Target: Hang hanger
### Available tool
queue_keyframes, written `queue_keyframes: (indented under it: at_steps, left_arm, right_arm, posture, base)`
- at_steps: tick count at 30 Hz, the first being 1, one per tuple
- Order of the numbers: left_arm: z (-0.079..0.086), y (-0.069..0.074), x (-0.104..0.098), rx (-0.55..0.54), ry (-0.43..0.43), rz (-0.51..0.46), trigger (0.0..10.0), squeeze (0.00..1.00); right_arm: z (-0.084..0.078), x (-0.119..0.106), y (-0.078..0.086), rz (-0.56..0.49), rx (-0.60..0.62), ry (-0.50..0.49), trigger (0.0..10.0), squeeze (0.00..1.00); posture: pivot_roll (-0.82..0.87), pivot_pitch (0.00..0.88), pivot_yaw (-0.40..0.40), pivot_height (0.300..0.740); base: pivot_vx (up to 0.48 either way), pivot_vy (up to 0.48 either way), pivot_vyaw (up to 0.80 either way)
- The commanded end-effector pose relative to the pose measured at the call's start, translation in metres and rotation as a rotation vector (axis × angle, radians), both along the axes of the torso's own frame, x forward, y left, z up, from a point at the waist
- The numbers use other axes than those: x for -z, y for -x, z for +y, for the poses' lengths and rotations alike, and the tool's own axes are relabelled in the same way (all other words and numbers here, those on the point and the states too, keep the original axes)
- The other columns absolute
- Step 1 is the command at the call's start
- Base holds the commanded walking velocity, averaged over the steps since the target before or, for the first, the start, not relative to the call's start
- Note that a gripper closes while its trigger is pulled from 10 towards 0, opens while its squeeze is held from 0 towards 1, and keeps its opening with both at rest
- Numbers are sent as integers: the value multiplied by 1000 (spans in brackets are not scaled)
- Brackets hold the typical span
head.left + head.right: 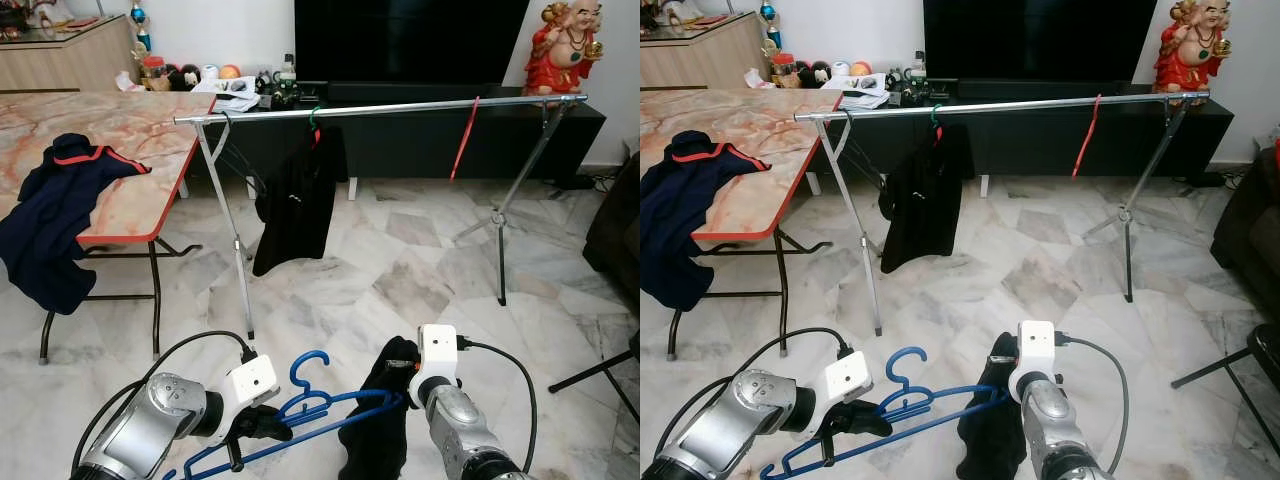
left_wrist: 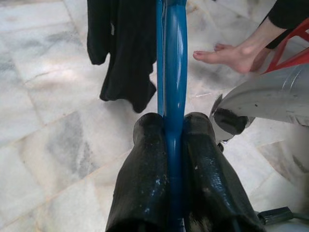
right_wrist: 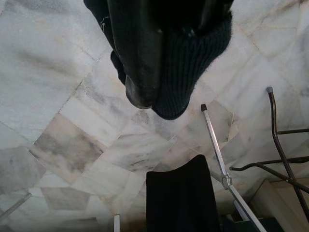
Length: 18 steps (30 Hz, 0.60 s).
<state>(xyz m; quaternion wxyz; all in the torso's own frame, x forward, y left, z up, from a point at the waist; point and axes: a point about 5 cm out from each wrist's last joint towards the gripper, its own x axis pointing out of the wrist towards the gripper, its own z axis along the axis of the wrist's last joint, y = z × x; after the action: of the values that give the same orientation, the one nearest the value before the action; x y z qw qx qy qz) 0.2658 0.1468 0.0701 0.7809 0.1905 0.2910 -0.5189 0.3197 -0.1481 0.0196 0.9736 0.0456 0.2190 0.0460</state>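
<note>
Left eye view: blue hanger (image 1: 300,410), low between the arms, hook up, carried level so it can be lifted to the rail. Left gripper (image 1: 262,425) clamps its upper bar. Right gripper (image 1: 392,385) meets the hanger's far end, where a black garment (image 1: 372,440) droops; held there, seemingly to keep cloth on the shoulder. Drying rack rail (image 1: 400,108) stands well ahead, bearing a hung black top (image 1: 298,200) and a red hanger (image 1: 463,138); free rail between them is the likely target. Table (image 1: 120,130) at left with a navy shirt (image 1: 55,220) draped over its edge.

Right eye view: same scene, no additions.

Left wrist view: both fingers (image 2: 145,179) closed tight on the blue bar, which runs straight out between them. A person's bare foot (image 2: 231,53) on the marble floor (image 2: 48,96) nearby.

Right wrist view: fingertips (image 3: 140,53) buried in dark knit cloth; closed on it, probably, though the second finger is hidden
</note>
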Motion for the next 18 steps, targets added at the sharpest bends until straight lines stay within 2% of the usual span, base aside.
queue_keyframes:
  at_steps: [1, 10, 18]
  left_arm:
    - [4, -2, 1, -13, -41, -8, 10000, 0]
    - [0, -12, -6, -64, 17, -72, 10000, 0]
    - [-4, -8, -11, -38, 69, -38, 10000, 0]
  right_arm:
    - [-1, -1, -1, -6, 4, -2, 10000, 0]
    - [2, 1, 1, 4, -7, -6, 10000, 0]
    - [2, 3, 2, 10, -3, -8, 10000, 0]
  posture:
    - [163, 0, -22, 740]
    - [163, 0, -22, 740]
    - [168, 0, -23, 740]
  base:
    - [0, 0, 0]
    - [0, 0, 0]
    - [0, 0, 0]
